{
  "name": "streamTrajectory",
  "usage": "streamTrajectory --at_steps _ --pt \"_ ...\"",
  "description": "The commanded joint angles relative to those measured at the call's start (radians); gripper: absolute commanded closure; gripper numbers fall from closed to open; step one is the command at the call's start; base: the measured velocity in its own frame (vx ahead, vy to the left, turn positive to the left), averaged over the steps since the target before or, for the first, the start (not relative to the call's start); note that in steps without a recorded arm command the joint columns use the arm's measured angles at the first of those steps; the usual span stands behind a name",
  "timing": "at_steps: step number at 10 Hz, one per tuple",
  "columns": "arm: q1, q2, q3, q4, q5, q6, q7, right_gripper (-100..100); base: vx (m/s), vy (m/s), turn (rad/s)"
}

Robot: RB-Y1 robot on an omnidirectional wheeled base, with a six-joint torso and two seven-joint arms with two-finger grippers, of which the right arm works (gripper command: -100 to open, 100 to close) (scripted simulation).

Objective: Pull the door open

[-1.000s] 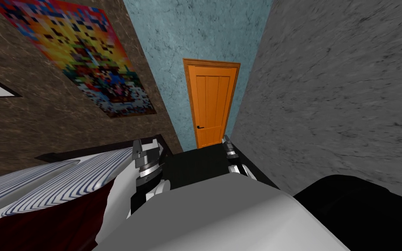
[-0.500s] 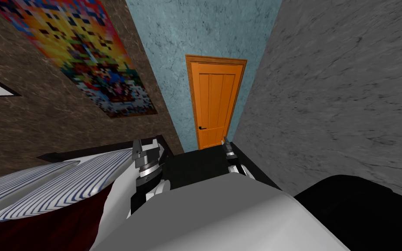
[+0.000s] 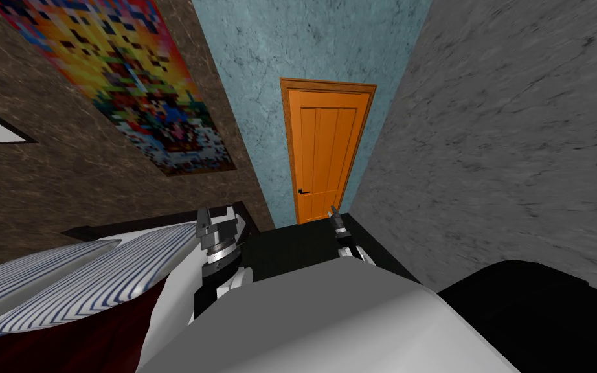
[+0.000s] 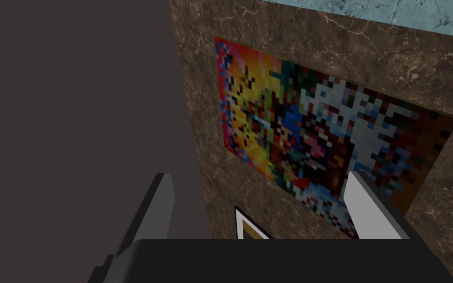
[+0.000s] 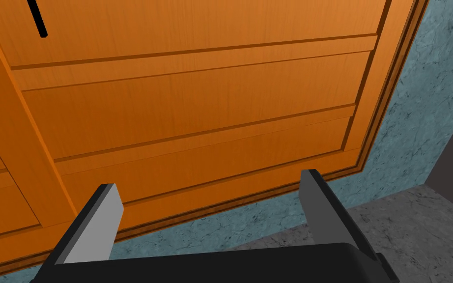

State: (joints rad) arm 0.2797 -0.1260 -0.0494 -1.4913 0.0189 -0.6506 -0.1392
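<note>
The orange door (image 3: 326, 149) is closed and far off, so the right gripper (image 5: 210, 182), spread wide like the left gripper (image 4: 262, 179), must next reach its black handle (image 3: 303, 192).

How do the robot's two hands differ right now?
The left gripper faces the poster on the brown wall; the right gripper faces the orange door. The left gripper sits beside the striped pillows, the right gripper nearer the grey wall. Both have their jaws open and hold nothing.
</note>
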Motion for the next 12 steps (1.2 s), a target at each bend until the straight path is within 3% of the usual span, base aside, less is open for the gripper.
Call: streamTrajectory --at_steps 1,12 --pt "-0.012 -0.010 -0.002 0.034 -0.005 -0.004 -0.007 -100 0.110 0.038 0.034" --pt "-0.103 -0.043 -0.005 0.303 -0.025 -0.064 -0.023 -100 0.105 0.037 0.038"
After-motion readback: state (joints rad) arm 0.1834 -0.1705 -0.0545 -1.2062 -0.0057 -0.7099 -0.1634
